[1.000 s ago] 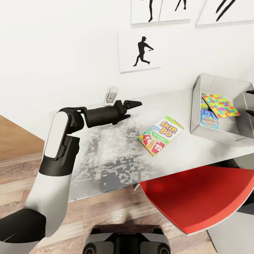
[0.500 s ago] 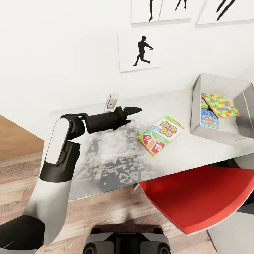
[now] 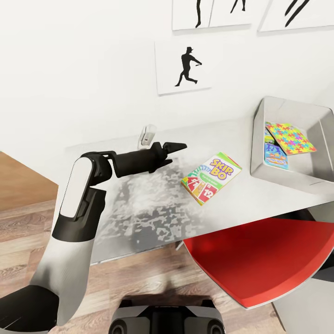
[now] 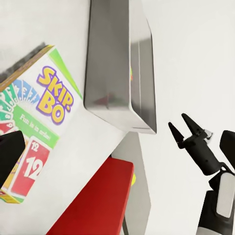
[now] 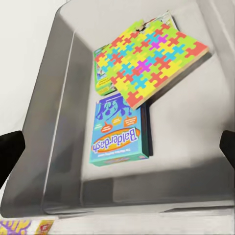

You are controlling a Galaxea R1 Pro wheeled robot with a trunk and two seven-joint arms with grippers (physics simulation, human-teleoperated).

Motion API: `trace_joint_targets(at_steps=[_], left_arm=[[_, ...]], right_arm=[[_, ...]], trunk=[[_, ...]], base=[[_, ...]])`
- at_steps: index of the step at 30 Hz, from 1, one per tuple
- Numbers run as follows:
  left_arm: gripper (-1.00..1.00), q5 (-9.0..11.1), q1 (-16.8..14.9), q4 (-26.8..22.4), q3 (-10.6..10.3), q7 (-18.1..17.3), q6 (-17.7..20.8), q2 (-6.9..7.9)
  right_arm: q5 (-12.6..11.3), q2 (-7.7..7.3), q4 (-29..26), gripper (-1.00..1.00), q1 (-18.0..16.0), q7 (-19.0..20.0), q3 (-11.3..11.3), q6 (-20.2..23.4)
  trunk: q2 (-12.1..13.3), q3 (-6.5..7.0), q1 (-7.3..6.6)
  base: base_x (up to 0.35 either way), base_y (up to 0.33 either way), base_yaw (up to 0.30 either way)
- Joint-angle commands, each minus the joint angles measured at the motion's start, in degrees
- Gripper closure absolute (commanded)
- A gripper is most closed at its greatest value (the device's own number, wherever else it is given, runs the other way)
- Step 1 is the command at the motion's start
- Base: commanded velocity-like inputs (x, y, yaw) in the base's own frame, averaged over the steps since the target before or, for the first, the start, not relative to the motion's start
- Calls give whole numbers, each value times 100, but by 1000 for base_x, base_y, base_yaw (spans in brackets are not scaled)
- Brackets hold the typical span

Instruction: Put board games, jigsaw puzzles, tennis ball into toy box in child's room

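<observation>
Green Skip-Bo box (image 3: pixel 211 178), red and yellow print, lies flat on the counter (image 3: pixel 153 204) just beside the toy box (image 3: pixel 260 139). Inside the toy box: a multicolour jigsaw puzzle (image 3: pixel 290 138) tilted over a teal game box (image 3: pixel 275 156). Left hand (image 3: pixel 178 146) hovers near the Skip-Bo box, fingers wide open, empty; right hand (image 4: pixel 187 130) parted, empty.

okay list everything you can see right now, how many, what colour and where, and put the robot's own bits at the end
Skip-Bo game box: one, green with red and yellow, flat on the table beside the toy box.
Toy box: one, light grey, on the table's right end.
Jigsaw puzzle: one visible, multicolour, tilted inside the toy box over another game box.
Balderdash game box: one, teal-blue, flat on the toy box floor.
Green-edged game box: one, mostly under the puzzle.
Table: one, pale grey top, against the wall.
Chair: one, red, at the table.
Silhouette pictures: several, black on white, on the wall.
Left gripper: black, above the table, left of Skip-Bo.
Right gripper: black, open, by the toy box.
</observation>
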Motion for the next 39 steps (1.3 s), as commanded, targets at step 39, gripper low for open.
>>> trace_joint_targets(at_steps=[39], left_arm=[[-100,111,407,124,-215,-67,54,80]], right_arm=[[57,-170,-114,-100,43,65,-488,27]], trunk=[[-7,-6,2]], base=[[0,0,0]])
